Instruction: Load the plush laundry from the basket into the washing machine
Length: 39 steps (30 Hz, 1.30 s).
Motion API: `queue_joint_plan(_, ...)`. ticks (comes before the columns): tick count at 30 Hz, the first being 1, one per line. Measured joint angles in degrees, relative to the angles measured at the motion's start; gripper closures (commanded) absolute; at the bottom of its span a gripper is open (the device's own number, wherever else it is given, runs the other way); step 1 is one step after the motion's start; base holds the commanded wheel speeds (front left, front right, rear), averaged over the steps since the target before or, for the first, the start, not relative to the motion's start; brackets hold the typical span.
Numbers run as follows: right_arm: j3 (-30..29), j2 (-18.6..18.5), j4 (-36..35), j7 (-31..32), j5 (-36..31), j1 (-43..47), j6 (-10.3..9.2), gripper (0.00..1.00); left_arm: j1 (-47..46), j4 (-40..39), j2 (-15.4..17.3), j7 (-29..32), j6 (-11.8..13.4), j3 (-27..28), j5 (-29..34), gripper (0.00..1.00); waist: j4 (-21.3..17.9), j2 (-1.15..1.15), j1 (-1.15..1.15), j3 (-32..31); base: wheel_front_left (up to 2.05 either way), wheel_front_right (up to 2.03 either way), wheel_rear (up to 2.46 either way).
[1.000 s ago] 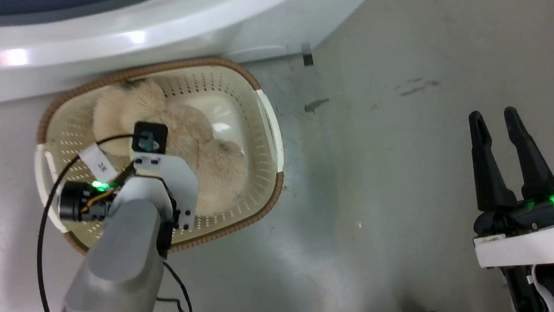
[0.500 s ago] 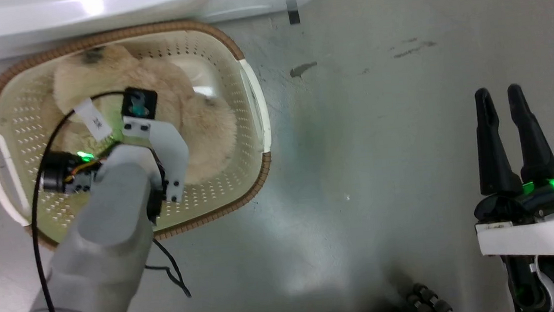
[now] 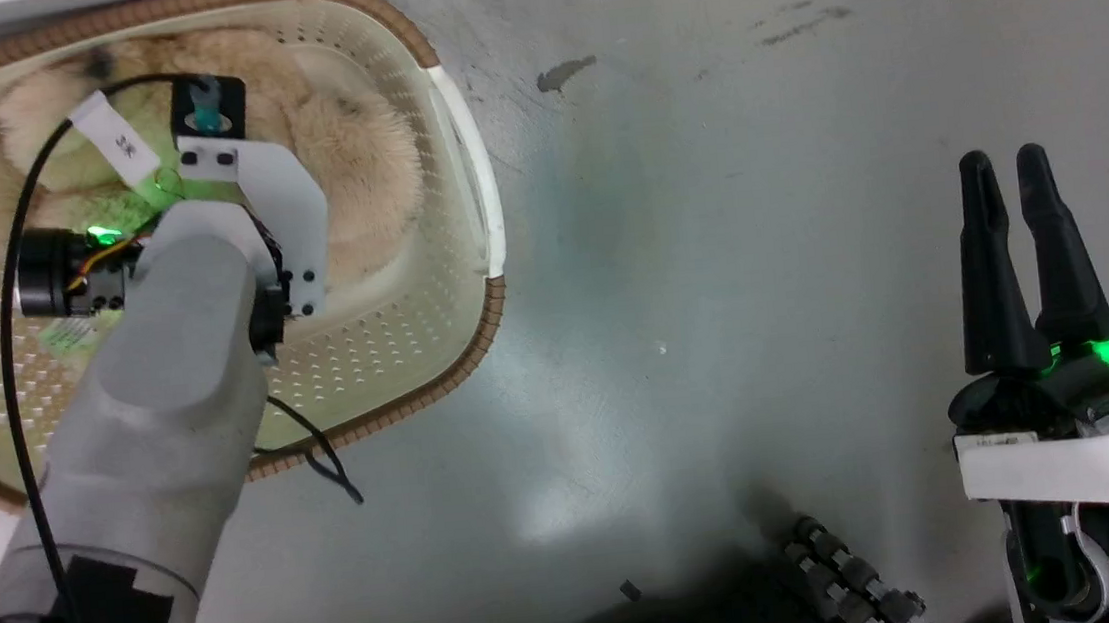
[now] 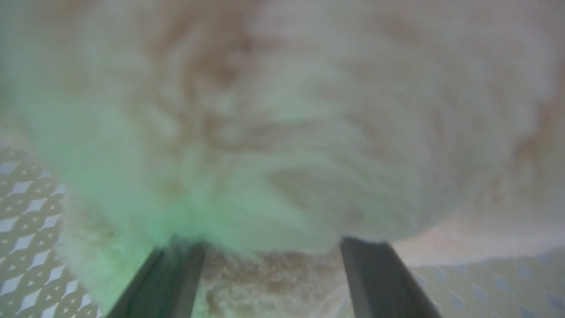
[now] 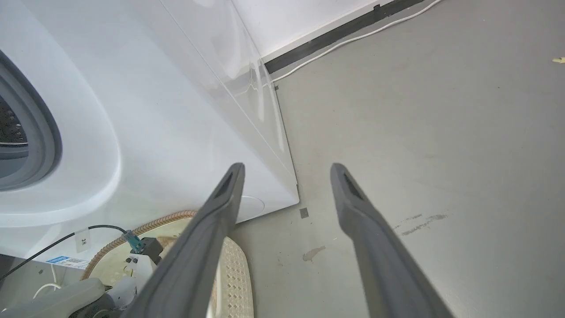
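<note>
Inside the basket [image 3: 476,328], the left gripper [image 4: 271,245] hangs released with its 2 fingers [image 4: 375,278] sunk into the plush laundry [image 3: 370,157] lying there, so it can clench now; the right gripper [image 3: 1002,157] stands released well outside.

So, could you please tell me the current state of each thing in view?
plush laundry: lying in the basket, not yet lifted.
basket: upright on the floor, loaded.
washing machine: porthole ring and drum exposed.
left gripper: open, fingers sunk into the plush laundry.
right gripper: open, empty, over the floor.
</note>
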Motion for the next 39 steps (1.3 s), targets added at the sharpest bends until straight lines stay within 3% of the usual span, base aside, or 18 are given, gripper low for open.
queue_joint_plan(2,0.1,0.0,-0.1,-0.1,0.3,-0.3,0.0,0.0,-0.8,0.5,-0.1,1.2,0.0,-0.3,-0.7,0.0,-0.4,0.0,0.0,0.4,0.0,0.0,0.0)
queue_joint_plan(3,0.0,0.0,-0.1,-0.1,0.4,-0.3,0.0,0.0,-0.8,0.5,-0.1,1.4,-0.1,-0.3,-1.0,1.0,-0.5,0.0,0.0,0.4,0.0,0.0,0.0)
queue_joint_plan(9,0.4,0.0,0.3,-0.1,0.4,-0.3,0.0,0.0,0.0,-0.4,-0.4,-0.4,-1.9,-0.3,-2.6,1.0,0.3,0.0,0.0,-1.0,0.0,0.0,0.0)
queue_joint_plan(17,0.1,0.0,1.5,-0.1,-0.8,-0.7,0.0,0.0,6.6,-0.9,-2.7,-8.7,-4.8,0.4,-5.5,1.0,1.9,0.0,0.0,-6.1,0.0,0.0,0.0)
queue_joint_plan(31,-2.1,0.0,4.1,-0.3,-5.9,2.1,0.0,0.0,17.1,-0.7,-9.1,-28.3,-11.6,1.5,-10.9,1.0,7.8,0.0,0.0,-22.0,0.0,0.0,0.0)
queue_joint_plan(39,-2.4,0.0,5.7,-0.3,-8.4,7.3,0.0,0.0,23.1,-1.9,-10.9,-38.6,-12.2,3.0,-14.0,1.0,12.8,0.0,-0.02,-32.3,0.0,0.0,0.0)
